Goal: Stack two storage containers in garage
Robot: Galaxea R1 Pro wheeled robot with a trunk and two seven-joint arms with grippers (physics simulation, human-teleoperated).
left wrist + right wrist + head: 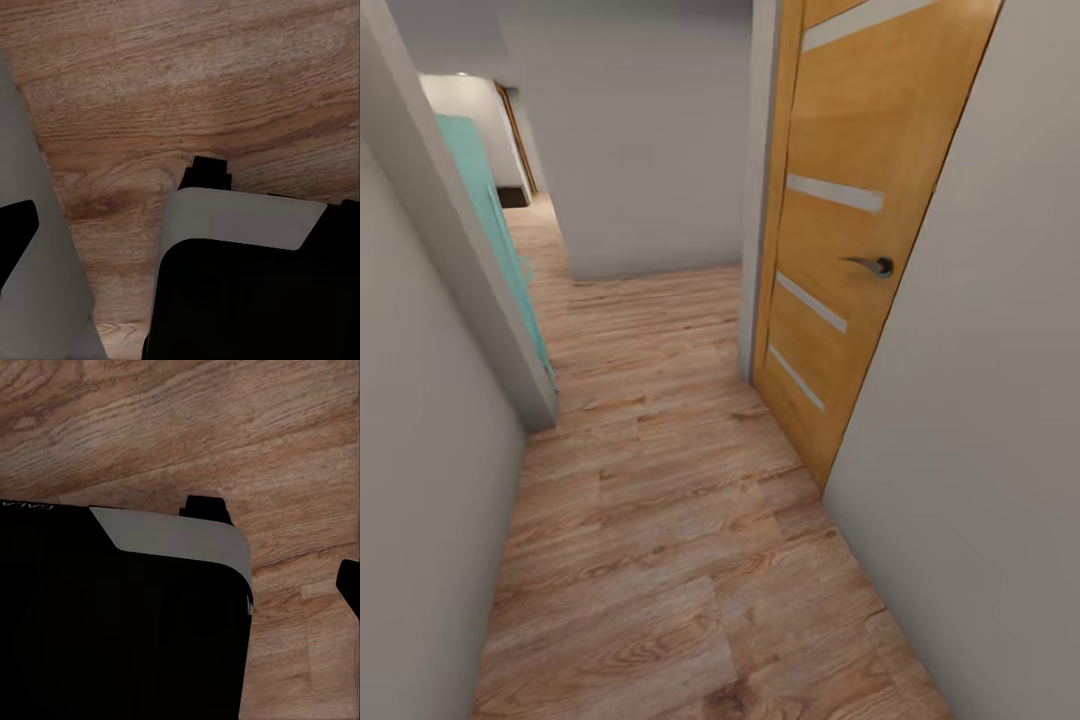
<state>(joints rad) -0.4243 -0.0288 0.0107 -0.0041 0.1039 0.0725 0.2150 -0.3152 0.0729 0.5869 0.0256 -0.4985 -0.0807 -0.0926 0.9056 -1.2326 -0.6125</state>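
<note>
Narrow hallway, wood-plank floor (pixel 660 560), one orange door (pixel 850 230) closed, one teal door (pixel 490 220), both grippers' state unclear

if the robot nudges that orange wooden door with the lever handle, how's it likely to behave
The wooden door stands closed, but once opened it would probably swing rather than slide or tip. It looks like a stiff, fairly heavy slab. Its lever handle looks smooth, maybe slippery for a gripper.

Head camera faces down hallway; wrist cameras close above shared wood floor (pixel 660 560).
</note>
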